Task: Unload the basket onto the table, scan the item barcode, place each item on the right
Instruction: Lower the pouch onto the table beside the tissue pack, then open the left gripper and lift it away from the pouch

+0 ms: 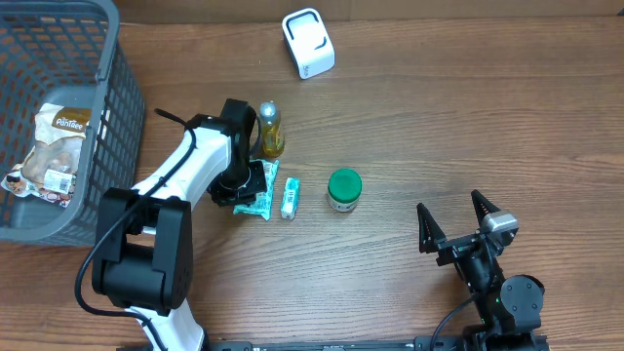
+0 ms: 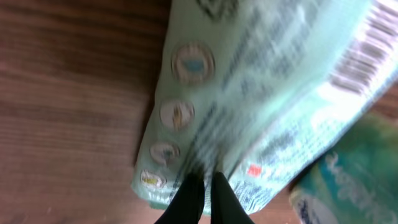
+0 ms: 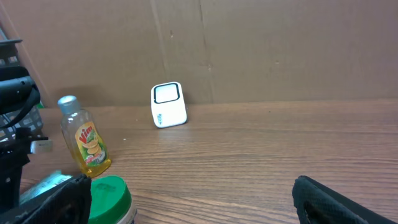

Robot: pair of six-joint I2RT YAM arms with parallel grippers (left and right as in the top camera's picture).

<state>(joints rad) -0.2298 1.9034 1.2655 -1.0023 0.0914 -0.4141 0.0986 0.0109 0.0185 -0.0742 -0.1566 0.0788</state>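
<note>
My left gripper (image 2: 207,182) is clamped on the near edge of the mint-green packet (image 2: 261,93), whose barcode (image 2: 368,55) sits at its far end, with the white scanner (image 1: 308,43) well beyond, while the right gripper (image 1: 455,224) gapes, farther off.

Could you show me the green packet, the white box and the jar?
packet (image 2: 261,106), left wrist view, on its printed face.
white box (image 1: 308,43), overhead view, on its top.
jar (image 1: 343,185), overhead view, on its green lid.
</note>
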